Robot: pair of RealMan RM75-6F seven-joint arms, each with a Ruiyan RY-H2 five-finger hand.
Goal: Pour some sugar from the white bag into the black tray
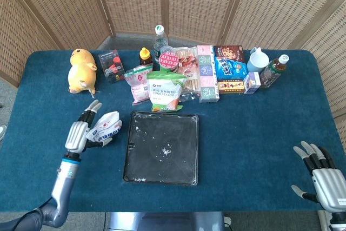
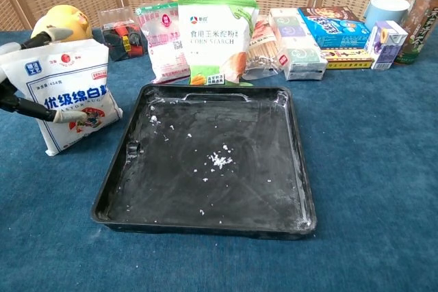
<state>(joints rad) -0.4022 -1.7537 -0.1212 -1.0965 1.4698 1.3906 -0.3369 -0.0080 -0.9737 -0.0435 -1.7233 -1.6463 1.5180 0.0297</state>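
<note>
Left hand [image 1: 77, 135] seemingly pinching upright white bag [image 2: 68, 98], just beside black tray [image 2: 116, 172].

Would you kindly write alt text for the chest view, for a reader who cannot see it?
A white sugar bag stands on the blue table left of a black tray, with the left hand's fingers against its front. The tray holds a few white grains. Behind it stand a corn starch pouch, boxes and bottles.
</note>
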